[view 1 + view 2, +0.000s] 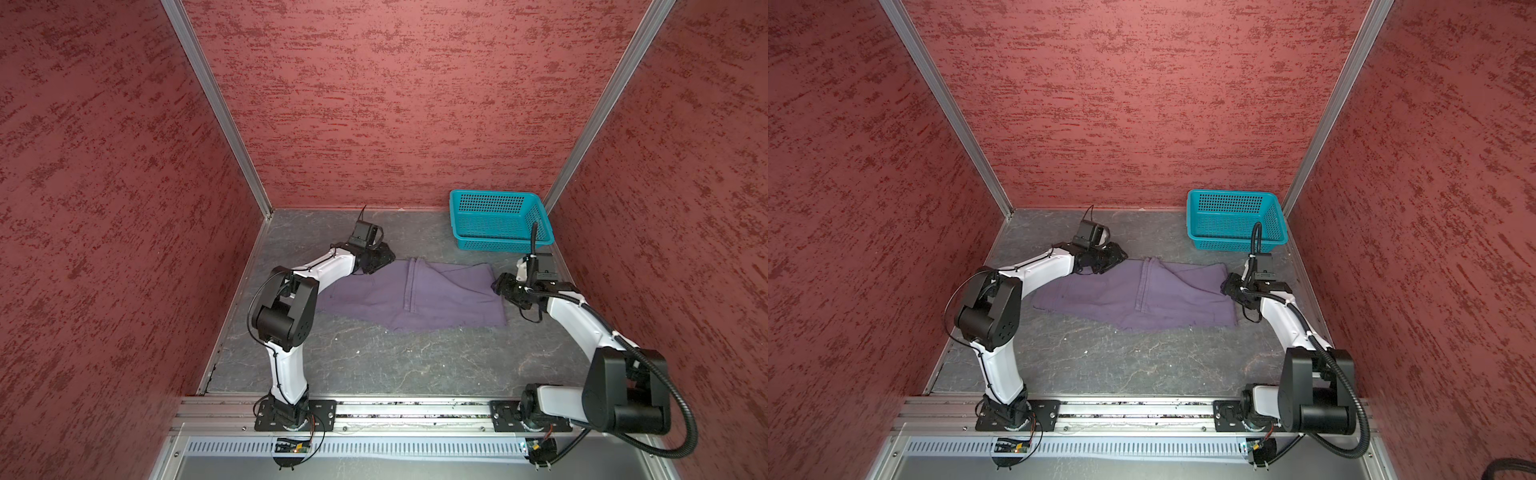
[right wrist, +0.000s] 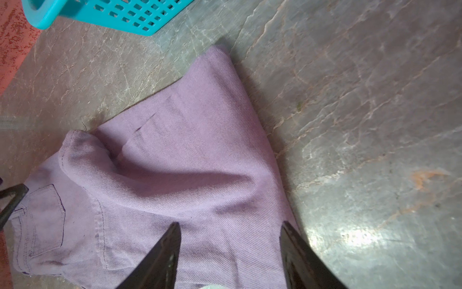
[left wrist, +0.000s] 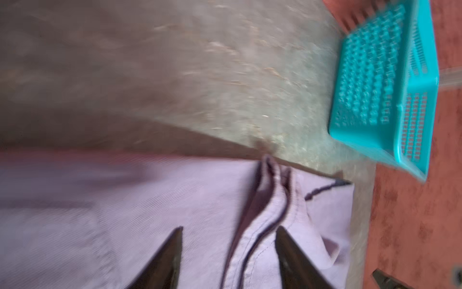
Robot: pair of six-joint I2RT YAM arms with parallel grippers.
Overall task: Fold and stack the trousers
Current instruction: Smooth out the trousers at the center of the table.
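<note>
- Left gripper (image 3: 230, 229): jaws parted, nothing clamped; trousers (image 1: 415, 299) spread flat directly beneath the tips, raised seam fold between them.
- Right gripper (image 2: 231, 224): jaws parted, empty; trousers beneath the tips.
- Teal basket (image 1: 498, 216): beyond right gripper, clear of the trousers.

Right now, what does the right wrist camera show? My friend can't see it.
Purple trousers lie rumpled on a grey marbled table, a pocket showing. The right tool is open over the cloth, and a corner of the teal basket sits beyond.
</note>
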